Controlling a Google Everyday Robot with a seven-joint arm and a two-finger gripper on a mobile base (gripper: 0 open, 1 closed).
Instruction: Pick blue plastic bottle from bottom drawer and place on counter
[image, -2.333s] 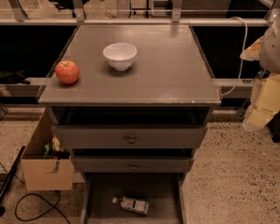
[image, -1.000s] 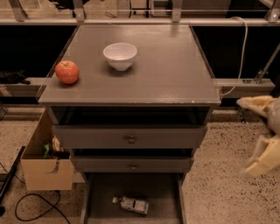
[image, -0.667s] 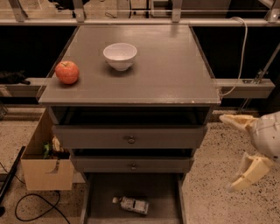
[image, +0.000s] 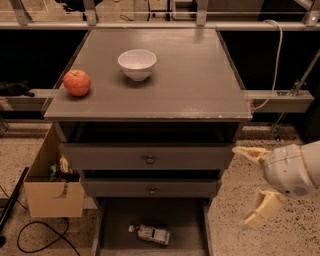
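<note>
The blue plastic bottle (image: 151, 234) lies on its side on the dark floor of the bottom drawer (image: 190, 222), which is pulled open at the base of the grey cabinet. Its white cap points left. The counter (image: 190, 80) is the cabinet's flat grey top. My gripper (image: 249, 186) is at the right of the cabinet, level with the knobbed drawers, open and empty, with its cream fingers (image: 250, 153) spread wide. It is above and to the right of the bottle, apart from it.
A white bowl (image: 137, 63) and a red apple (image: 76, 82) stand on the counter. Two drawers with round knobs (image: 149, 159) sit above the bottom drawer. A cardboard box (image: 50, 192) with clutter stands left of the cabinet. Cables (image: 35, 235) lie on the speckled floor.
My gripper has come down from beside the counter's right edge to the level of the knobbed drawers and moved left toward the cabinet. The bottle, bowl and apple have not moved.
</note>
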